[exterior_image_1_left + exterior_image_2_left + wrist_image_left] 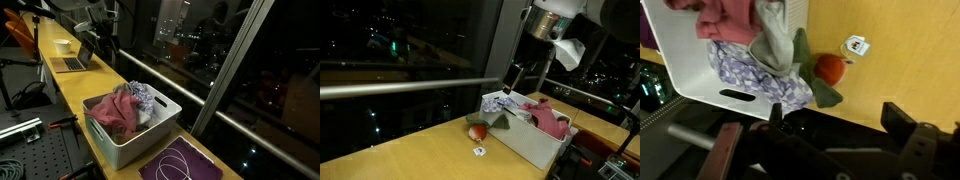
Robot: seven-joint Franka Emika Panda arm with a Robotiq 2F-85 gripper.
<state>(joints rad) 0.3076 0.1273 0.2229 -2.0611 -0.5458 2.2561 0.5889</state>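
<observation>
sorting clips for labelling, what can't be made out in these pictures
- small white item: wrist view, too small and blurred to identify
- orange-red round thing: wrist view, green cloth covers its edge; fruit or toy unclear
- white bin floor: all views, covered by clothes
- tool tips: exterior view, dark against the window

Light: dim indoor lighting from above, with night outside the window point(200, 40) and city lights showing as small bright specks.
Glare: faint reflections on the glass in both exterior views.
Table point(410, 150): warm yellow and evenly lit, with a soft shadow beside the bin point(530, 145).
Wrist view: brighter, the bin wall near white. The gripper point(835, 125) is dark and out of focus along the lower edge.
Sharpness: all views are coarse and grainy, and detail is lost in the dark corners.
</observation>
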